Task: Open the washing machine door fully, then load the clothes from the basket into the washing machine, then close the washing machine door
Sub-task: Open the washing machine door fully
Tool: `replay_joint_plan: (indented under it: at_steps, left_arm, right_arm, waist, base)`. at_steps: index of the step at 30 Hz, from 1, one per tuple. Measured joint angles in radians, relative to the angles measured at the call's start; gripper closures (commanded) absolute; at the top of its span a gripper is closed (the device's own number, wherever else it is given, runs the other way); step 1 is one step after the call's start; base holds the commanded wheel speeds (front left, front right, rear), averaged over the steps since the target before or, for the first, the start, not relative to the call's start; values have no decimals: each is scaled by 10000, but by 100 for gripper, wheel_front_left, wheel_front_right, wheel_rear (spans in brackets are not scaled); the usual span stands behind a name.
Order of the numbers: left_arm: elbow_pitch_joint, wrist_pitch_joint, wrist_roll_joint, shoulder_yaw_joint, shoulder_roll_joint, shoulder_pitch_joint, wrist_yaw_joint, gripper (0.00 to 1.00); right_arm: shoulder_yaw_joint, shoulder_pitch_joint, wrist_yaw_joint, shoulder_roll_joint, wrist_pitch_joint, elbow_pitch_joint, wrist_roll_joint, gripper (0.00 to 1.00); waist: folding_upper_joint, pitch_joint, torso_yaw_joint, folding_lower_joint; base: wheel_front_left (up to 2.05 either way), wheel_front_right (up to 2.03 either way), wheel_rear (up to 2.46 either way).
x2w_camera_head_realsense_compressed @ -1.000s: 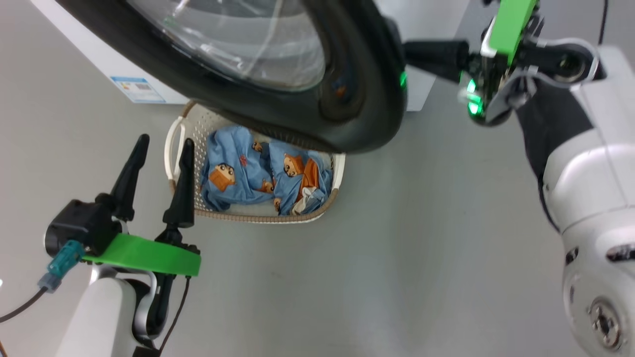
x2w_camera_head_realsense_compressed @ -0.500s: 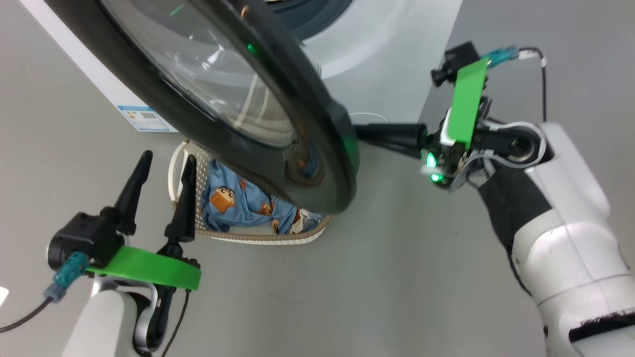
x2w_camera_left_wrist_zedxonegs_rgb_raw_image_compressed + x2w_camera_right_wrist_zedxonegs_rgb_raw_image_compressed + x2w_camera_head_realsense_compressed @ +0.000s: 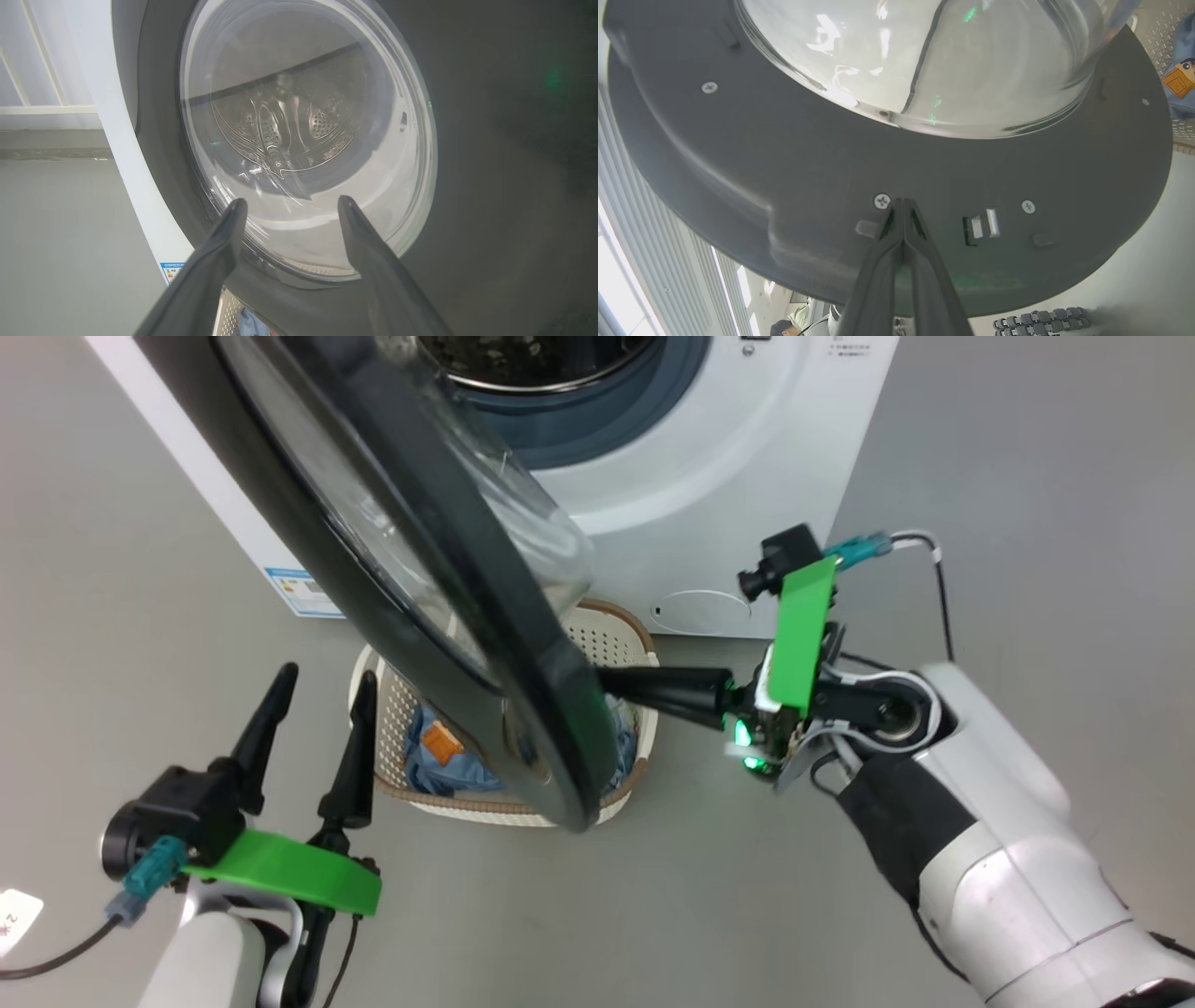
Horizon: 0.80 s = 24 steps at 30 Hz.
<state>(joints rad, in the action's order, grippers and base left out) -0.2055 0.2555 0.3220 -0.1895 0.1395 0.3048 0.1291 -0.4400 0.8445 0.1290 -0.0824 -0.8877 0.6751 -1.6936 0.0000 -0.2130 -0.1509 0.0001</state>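
Note:
The washing machine door [image 3: 523,709] stands swung out from the white washing machine [image 3: 747,476], whose steel drum [image 3: 532,355] shows behind it. My right gripper [image 3: 607,679] is shut with nothing in it, its tips resting on the door's dark inner face [image 3: 952,177] beside a screw, just below the glass bowl [image 3: 924,60]. My left gripper [image 3: 327,677] hangs open at the lower left, and in its wrist view the left gripper [image 3: 292,201] faces the door's outer glass [image 3: 303,140]. Under the door sits the basket [image 3: 607,639] holding the blue bear-print clothes [image 3: 443,761], partly hidden by the rim.
The washer's white side with a blue label [image 3: 299,593] is on the left, and a round cap [image 3: 700,613] sits low on its front. Grey floor spreads to the right and toward me. A person [image 3: 784,326] and window blinds [image 3: 626,210] show past the door's edge.
The head view has shifted, bringing the drum opening into sight. The door has swung further away from the washer front, my shut right gripper staying against its inner side. The left gripper stays open.

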Motion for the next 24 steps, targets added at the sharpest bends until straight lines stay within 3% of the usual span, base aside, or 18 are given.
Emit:
replay_joint_plan:
  at_steps: [13, 24]
  left_arm:
    - [-67, 0, -17, -29, 21, -24, 0, 0]
    - [-69, 0, -17, 0, 10, -25, 0, 0]
  right_arm:
    - [-1620, -116, 0, -2, 991, -171, -1174, 100]
    - [-2393, -106, 0, 13, 1620, -199, -1829, 100]
  waist:
    - [0, 213, -169, -1]
    - [0, 191, -32, -1]
  base:
    - [0, 0, 0]
    - [0, 0, 0]
